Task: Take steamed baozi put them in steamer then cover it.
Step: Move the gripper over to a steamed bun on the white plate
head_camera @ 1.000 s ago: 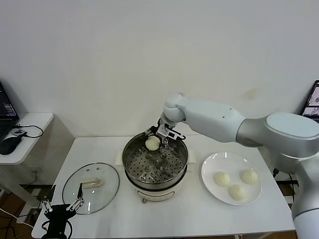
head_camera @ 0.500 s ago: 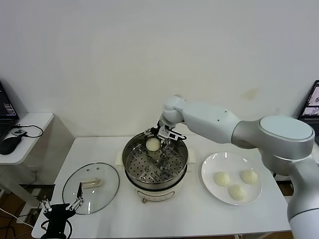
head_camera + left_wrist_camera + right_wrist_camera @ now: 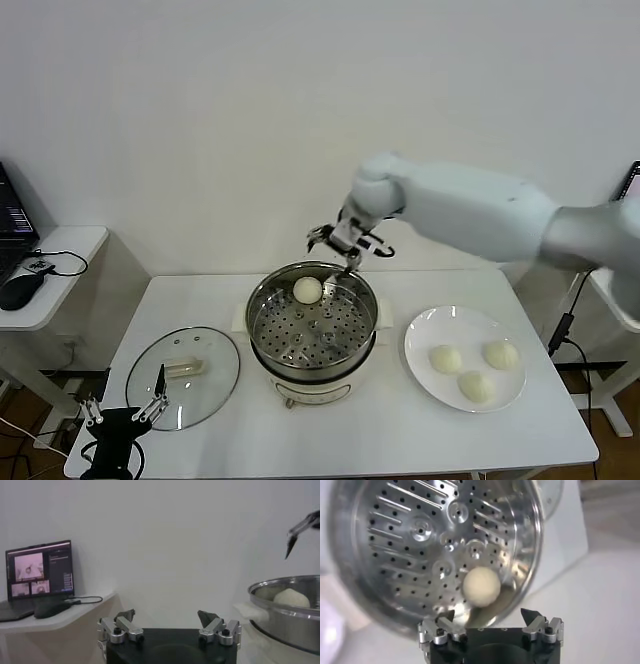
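Observation:
One baozi [image 3: 307,290] lies on the perforated tray at the far side of the steamer [image 3: 262,335]; it also shows in the right wrist view [image 3: 481,586] and the left wrist view [image 3: 291,598]. Three more baozi [image 3: 445,359] lie on a white plate [image 3: 420,345] to the right. My right gripper [image 3: 345,243] hovers open and empty above the steamer's far rim [image 3: 490,617]. The glass cover [image 3: 215,385] with its white handle lies flat on the table left of the steamer. My left gripper [image 3: 125,412] is parked open by the table's front left corner [image 3: 167,617].
A side desk [image 3: 60,245] with a mouse and laptop stands at the far left. A wall stands close behind the table. A monitor edge [image 3: 630,200] shows at the far right.
My right gripper has let go of the baozi on the tray, risen out of the steamer and moved a little right. The left arm has not moved.

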`<state>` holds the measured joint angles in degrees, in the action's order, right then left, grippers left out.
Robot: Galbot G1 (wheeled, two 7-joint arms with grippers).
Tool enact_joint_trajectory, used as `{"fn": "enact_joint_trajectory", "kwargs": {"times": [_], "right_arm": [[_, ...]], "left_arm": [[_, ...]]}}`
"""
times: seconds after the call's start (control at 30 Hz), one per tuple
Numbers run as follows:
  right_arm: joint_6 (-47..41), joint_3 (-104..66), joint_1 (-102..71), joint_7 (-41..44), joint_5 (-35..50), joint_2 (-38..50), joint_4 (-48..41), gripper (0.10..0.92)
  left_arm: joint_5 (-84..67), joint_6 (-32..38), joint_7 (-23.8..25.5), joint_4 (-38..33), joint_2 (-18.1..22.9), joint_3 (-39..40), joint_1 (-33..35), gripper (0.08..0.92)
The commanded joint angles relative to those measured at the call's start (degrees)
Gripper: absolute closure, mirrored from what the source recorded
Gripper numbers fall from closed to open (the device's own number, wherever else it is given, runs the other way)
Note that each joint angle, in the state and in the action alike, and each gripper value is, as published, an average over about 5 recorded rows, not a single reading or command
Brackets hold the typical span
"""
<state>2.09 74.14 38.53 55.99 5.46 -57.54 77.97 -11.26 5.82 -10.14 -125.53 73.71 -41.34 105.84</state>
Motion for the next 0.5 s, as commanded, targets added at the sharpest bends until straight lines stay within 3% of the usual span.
{"fn": "enact_joint_trajectory", "kwargs": {"times": [0.03,0.27,0.5], "right_arm": [[-16.1,0.7,5.1,2.8,6.9,14.5,11.7,0.203],[-21.1,-1.4,-2.8,2.0,2.2,29.9,16.3,0.203],[-22.1,-10.2,-18.2,1.7,-0.6,34.7,17.1,0.202]], "left_arm": [[0.0,-0.2,0.0,-0.6,-0.1,0.1,0.1,0.177],[0.1,-0.5,0.1,-0.1,-0.5,0.7,-0.3,0.177],[0.4,-0.4,0.2,1.3,-0.7,1.3,-1.1,0.177]]}}
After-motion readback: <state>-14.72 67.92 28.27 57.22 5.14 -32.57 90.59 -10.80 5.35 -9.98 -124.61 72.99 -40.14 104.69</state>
